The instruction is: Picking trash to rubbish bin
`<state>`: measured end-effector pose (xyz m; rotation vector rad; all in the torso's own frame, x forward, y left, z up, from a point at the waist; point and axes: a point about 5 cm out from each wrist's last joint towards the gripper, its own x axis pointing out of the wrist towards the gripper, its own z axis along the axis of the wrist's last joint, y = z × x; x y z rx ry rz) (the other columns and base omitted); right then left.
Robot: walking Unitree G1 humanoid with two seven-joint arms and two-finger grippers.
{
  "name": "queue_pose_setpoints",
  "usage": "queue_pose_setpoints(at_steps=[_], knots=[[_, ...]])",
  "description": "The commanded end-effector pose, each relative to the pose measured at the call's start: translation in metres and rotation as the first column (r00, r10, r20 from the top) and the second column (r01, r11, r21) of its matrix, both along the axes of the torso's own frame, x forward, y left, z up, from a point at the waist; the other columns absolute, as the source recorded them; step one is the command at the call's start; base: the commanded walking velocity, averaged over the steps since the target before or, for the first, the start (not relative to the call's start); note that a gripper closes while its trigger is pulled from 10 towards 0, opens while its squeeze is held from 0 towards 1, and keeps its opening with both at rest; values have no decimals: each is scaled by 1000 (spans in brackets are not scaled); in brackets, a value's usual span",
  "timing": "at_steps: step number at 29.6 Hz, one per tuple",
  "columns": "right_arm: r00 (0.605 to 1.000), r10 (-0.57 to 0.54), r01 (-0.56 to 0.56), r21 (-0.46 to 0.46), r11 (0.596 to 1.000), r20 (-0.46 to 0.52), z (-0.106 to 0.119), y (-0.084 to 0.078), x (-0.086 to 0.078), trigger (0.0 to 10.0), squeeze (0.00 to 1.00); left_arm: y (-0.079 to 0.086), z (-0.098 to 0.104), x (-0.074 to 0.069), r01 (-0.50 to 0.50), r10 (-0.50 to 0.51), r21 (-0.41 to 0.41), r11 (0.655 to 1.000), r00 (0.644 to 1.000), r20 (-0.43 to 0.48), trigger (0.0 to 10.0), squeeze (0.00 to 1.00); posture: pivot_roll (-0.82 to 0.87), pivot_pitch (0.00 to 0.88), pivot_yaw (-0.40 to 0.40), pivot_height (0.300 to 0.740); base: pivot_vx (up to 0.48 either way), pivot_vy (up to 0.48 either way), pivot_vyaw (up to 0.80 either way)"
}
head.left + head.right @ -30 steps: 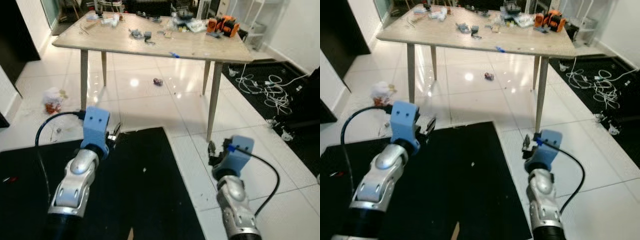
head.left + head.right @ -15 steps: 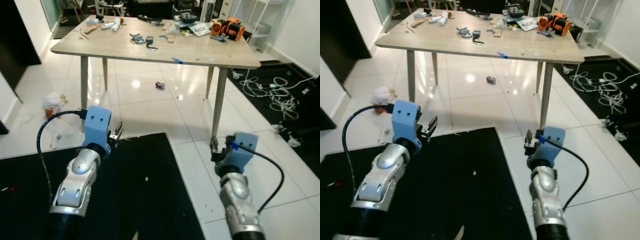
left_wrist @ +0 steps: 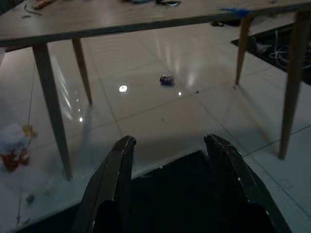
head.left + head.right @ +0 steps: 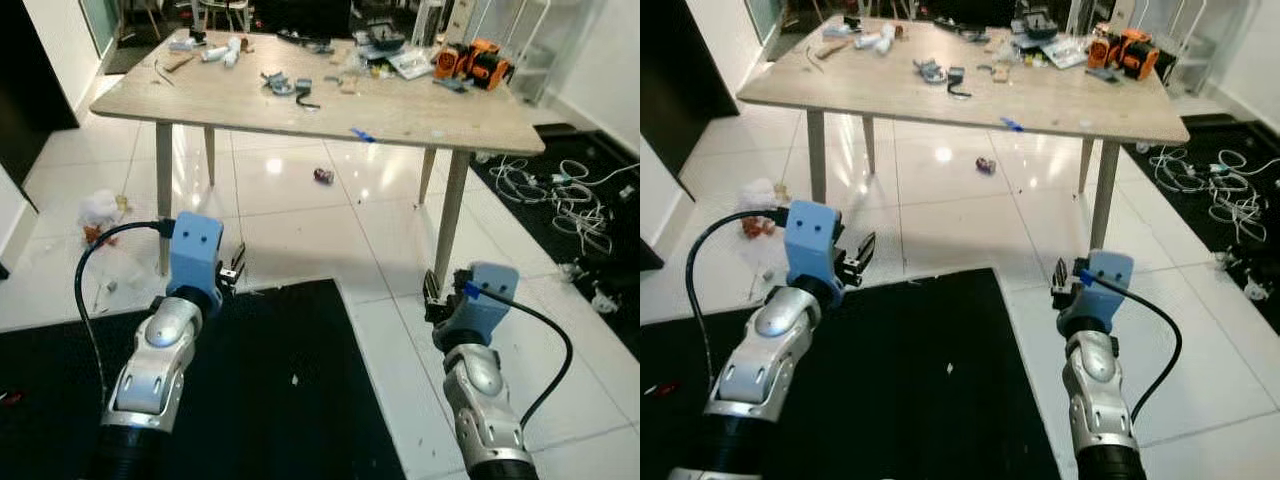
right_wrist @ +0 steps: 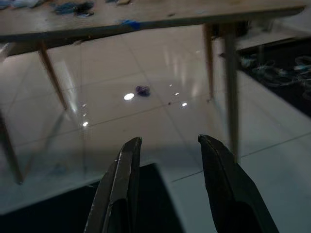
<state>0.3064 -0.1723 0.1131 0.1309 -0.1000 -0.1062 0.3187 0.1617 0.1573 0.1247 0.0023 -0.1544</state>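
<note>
1. The left tool (image 4: 236, 272) is held out high above the edge of a black mat (image 4: 270, 390), its two black fingers (image 3: 114, 179) spread apart with nothing between them.
2. The right tool (image 4: 1058, 278) hovers over the white tiled floor (image 4: 300, 230) just beside the mat's right edge, its fingers (image 5: 221, 170) likewise apart and empty.
3. Ahead of both tools stands a wooden table (image 4: 300, 100) on slim tapered legs; the right tool is near its front right leg (image 4: 447, 225).
4. A small dark piece of trash (image 4: 322, 176) lies on the floor under the table, well apart from both tools and roughly between their lines of sight; in the wrist views it shows beyond the finger gaps (image 3: 166, 80) (image 5: 142, 90).
5. A crumpled white-and-red piece of litter (image 4: 97, 212) lies on the floor by the table's front left leg, off to the left of the left tool.
6. The tabletop carries scattered clutter, including an orange device (image 4: 478, 60) at its far right corner.
7. Loose white cables (image 4: 555, 190) sprawl on the floor to the right.
</note>
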Motion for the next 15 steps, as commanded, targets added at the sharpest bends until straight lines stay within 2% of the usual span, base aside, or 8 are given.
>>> queue_pose_setpoints(at_steps=[1, 7, 15], knots=[[999, -17, 16, -16, 1000, -32, -6, -4, -3, 10000, 0, 1, -3, -1, -2, 2, 6, 1000, 1000, -13, 10000, 0, -34, 138, 9, 740, 401, 0, 0], [1000, 8, -10, -56, 998, -21, -2, -1, -2, 10000, 0, 1, -4, -1, -7, 7, 3, 1000, 1000, -14, 10000, 0, -38, 144, 3, 740, 406, 0, 0], [1000, -7, 6, -38, 999, -11, 0, -2, -3, 10000, 0, 1, -5, -2, -9, 9, 0, 1000, 1000, -17, 10000, 0, -39, 148, 2, 740, 404, 0, 0]])
